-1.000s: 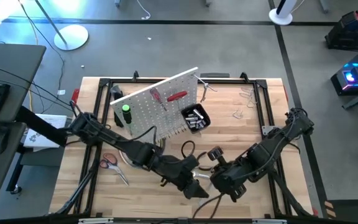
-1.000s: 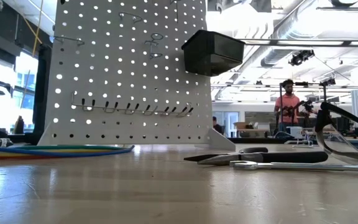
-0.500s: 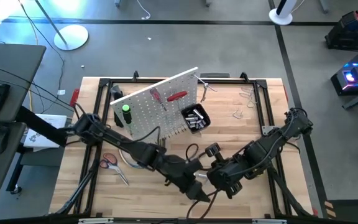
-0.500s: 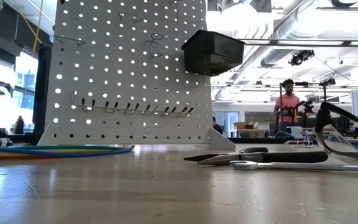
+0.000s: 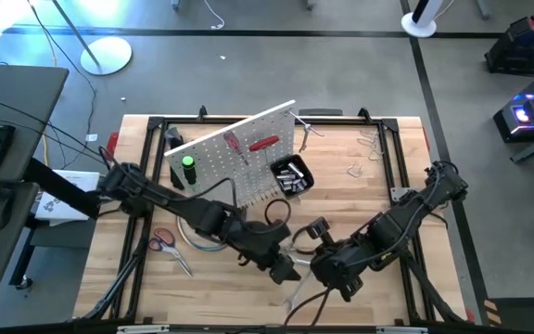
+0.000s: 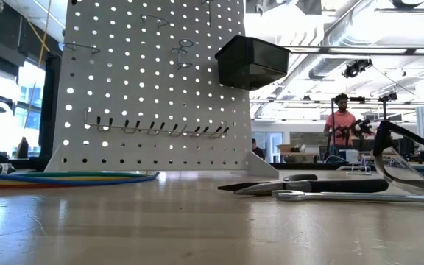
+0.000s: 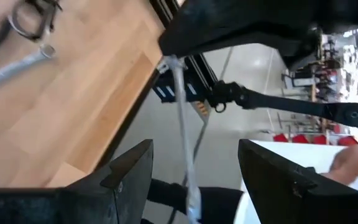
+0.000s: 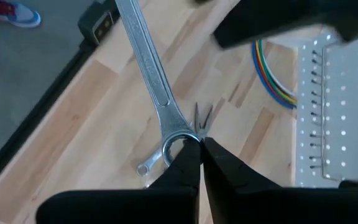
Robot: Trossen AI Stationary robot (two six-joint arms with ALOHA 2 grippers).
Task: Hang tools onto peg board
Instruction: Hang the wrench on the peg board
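Note:
The white peg board (image 5: 235,162) stands at the table's far middle, with the black bin (image 5: 292,176) and red- and green-handled screwdrivers on it. My right gripper (image 8: 201,146) is shut on a silver wrench (image 8: 148,68) near the table's near middle (image 5: 311,263). My left gripper (image 7: 194,174) is open right beside it (image 5: 284,267). Its two fingers stand on either side of the wrench's shaft (image 7: 182,124) without touching it. Red-handled scissors (image 5: 163,241) lie flat on the table at the left. My right gripper pinches the wrench's ring end (image 8: 174,144) between its two fingertips. The shaft runs on away from the fingers toward the table's near edge (image 5: 292,299). The wrench seems lifted off the table.
Coloured cables (image 6: 65,177) lie in front of the board. Black-handled pliers (image 6: 308,185) and a second wrench (image 6: 352,196) lie flat on the table. Wire peg hooks lie at the far right. A black frame (image 5: 406,167) rims the table. A person (image 6: 339,121) stands far behind.
My left gripper has drawn back from the table's near edge toward the peg board. The wrench's shaft now shows bare below the right gripper.

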